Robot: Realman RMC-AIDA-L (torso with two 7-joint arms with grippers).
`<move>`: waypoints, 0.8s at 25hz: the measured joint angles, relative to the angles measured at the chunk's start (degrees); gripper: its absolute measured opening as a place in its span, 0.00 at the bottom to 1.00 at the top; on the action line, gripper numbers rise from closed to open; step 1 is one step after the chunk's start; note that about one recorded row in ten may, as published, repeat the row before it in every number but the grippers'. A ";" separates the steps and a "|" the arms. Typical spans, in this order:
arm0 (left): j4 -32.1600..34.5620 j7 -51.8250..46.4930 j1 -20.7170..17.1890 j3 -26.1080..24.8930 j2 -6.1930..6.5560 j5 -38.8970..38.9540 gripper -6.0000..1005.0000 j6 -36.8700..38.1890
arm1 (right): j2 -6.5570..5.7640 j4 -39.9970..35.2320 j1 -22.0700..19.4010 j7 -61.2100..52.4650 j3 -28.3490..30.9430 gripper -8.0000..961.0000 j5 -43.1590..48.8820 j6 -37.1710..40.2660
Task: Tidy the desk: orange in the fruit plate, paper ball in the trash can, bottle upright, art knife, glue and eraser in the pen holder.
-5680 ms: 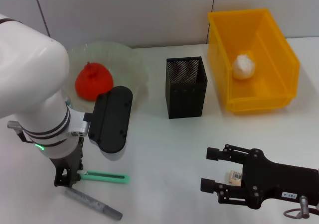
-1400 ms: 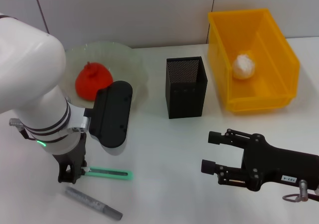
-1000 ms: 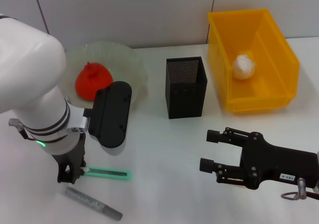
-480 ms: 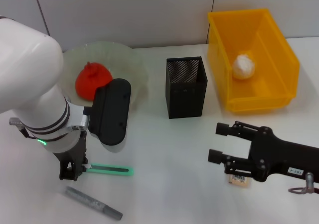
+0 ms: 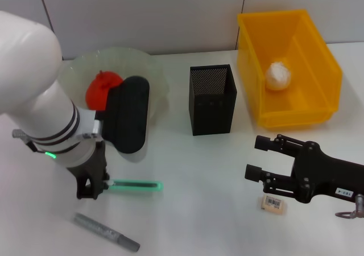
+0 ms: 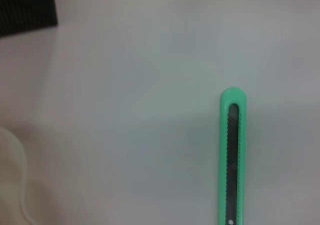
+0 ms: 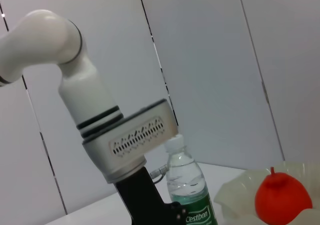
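My left gripper [image 5: 91,188] is shut on one end of the mint-green art knife [image 5: 135,185], which sticks out level above the table; the left wrist view shows the art knife [image 6: 231,160] over the white surface. The grey glue [image 5: 106,232] lies near the front edge. The orange [image 5: 98,89] sits in the fruit plate [image 5: 153,74]. The paper ball [image 5: 278,76] lies in the yellow trash can [image 5: 250,68]. The black pen holder [image 5: 212,99] stands mid-table. My right gripper [image 5: 255,157] is open, with the eraser [image 5: 274,203] on the table just beside it. The bottle [image 7: 188,197] stands upright.
My left arm's black wrist block [image 5: 127,114] covers part of the fruit plate. The right wrist view looks across at the left arm [image 7: 95,105], the orange [image 7: 278,199] and the fruit plate [image 7: 235,192]. A corner of the pen holder [image 6: 27,7] shows in the left wrist view.
My left gripper has lifted the art knife and carried it right and away from the front edge. My right gripper has shifted away from the front edge, open, uncovering the eraser on the table.
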State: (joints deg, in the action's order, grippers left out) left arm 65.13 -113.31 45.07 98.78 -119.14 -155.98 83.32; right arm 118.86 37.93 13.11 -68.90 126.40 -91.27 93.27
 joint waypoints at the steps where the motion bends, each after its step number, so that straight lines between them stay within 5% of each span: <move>1: 1.53 -0.25 -0.03 -0.06 0.02 0.04 0.12 0.47 | -0.03 0.02 -0.01 0.00 -0.01 0.79 0.01 -0.07; 20: 20.29 -2.63 -0.73 1.07 -0.04 -0.17 0.12 4.64 | -0.13 -0.23 -0.15 -0.02 -0.01 0.79 0.05 -0.11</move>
State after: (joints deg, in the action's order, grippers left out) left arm 85.42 -115.94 44.34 99.85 -119.18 -156.15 87.96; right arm 118.74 37.70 12.97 -68.92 126.39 -91.22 93.16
